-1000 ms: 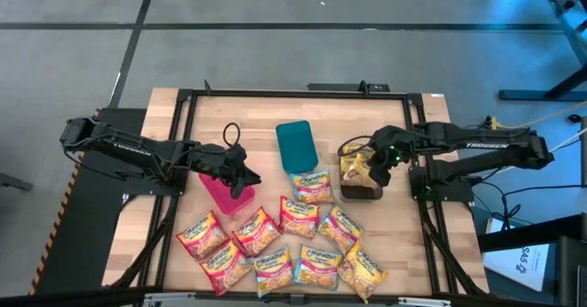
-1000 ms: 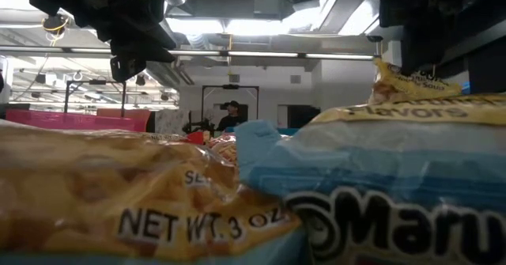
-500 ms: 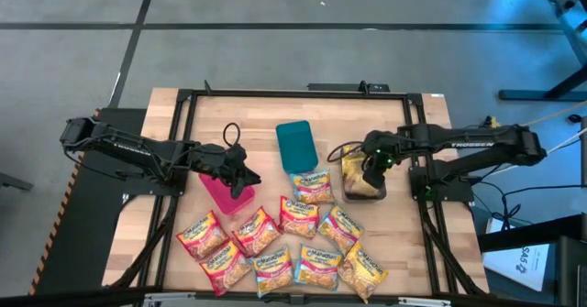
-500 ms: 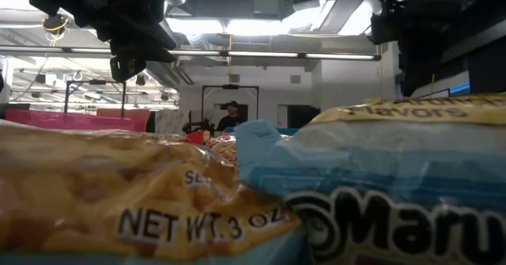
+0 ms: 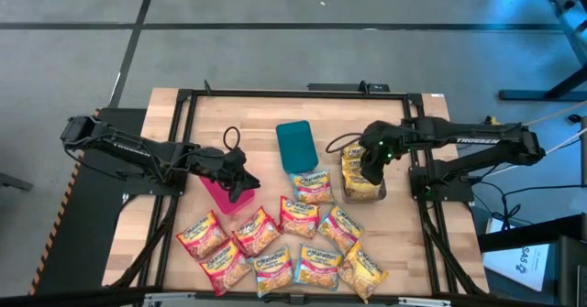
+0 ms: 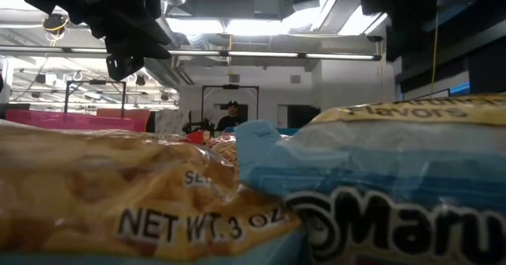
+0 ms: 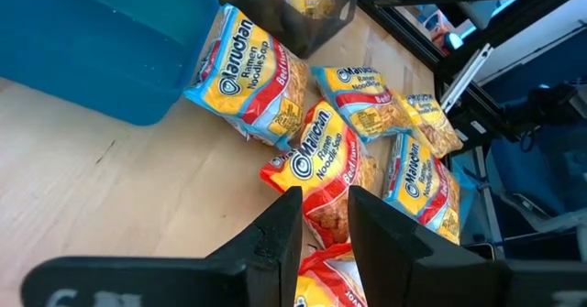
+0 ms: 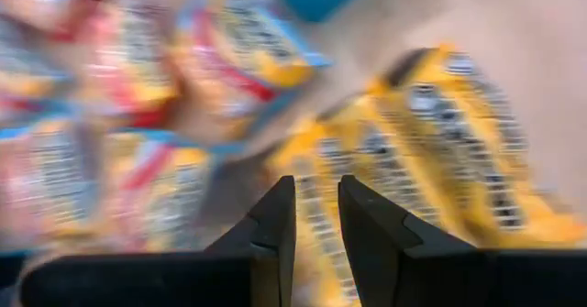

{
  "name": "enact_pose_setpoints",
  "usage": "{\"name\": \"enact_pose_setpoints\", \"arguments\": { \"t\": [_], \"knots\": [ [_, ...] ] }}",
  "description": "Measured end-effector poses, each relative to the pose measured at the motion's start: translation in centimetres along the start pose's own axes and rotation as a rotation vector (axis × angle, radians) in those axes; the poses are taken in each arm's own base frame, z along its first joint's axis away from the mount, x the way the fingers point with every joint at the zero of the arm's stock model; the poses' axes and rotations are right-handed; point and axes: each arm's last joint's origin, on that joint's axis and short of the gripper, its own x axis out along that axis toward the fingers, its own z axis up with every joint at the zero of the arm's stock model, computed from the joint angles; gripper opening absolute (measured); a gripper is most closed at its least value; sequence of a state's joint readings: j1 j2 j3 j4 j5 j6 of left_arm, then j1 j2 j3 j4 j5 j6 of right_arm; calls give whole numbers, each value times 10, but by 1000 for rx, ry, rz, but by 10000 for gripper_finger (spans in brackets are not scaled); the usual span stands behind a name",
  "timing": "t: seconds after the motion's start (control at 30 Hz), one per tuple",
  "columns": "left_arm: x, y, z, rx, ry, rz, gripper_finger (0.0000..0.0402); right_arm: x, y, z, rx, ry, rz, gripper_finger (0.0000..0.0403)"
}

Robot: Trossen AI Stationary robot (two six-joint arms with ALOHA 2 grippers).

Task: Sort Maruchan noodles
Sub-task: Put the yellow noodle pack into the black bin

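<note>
Wood surface (image 5: pixel 174 169): noodle packets (image 5: pixel 284 243) heaped at 6 o'clock. Our right pincer (image 5: pixel 370 171) w/ jaws parted, empty, over grey bin (image 5: pixel 362 190) at 3; left pincer (image 5: pixel 240 180) parted over pink bin (image 5: pixel 220 195). Risk: dropped yellow packet snags bin rim, spills.

A teal bin (image 5: pixel 296 146) lies near the middle of the wooden table (image 5: pixel 266 105), with a pink bin (image 5: pixel 223 193) well apart toward one side and a dark bin (image 5: pixel 363 190) toward the other. A black metal frame (image 5: pixel 293 93) borders the table, and grey floor (image 5: pixel 275 32) surrounds it. In the low view, a person (image 6: pixel 231 116) stands far back under ceiling lights (image 6: pixel 229 28).
</note>
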State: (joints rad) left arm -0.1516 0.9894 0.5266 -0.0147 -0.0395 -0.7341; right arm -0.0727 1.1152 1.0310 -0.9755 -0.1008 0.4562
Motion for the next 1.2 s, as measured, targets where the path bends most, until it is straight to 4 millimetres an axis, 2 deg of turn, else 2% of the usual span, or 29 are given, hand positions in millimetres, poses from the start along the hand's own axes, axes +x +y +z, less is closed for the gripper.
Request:
{"name": "enact_pose_setpoints", "arguments": {
  "t": [0.2,0.37,0.53,0.77,0.97,1.07,1.2],
  "knots": [
    [0,0,0,1,0,0,85,-28,22,7,170,136,362,79],
    [0,0,0,3,0,0,85,-32,49,-10,125,288,487,78],
    [0,0,0,9,1,-1,85,-34,79,-38,115,372,446,78],
    [0,0,0,11,1,-1,85,-40,109,-76,170,315,332,78],
    [0,0,0,10,1,-1,85,-44,141,-104,143,206,387,78],
    [0,0,0,10,-1,1,85,-37,158,-117,96,203,419,78],
    [0,0,0,12,-1,1,85,-14,173,-124,79,138,343,78]
  ]
}}
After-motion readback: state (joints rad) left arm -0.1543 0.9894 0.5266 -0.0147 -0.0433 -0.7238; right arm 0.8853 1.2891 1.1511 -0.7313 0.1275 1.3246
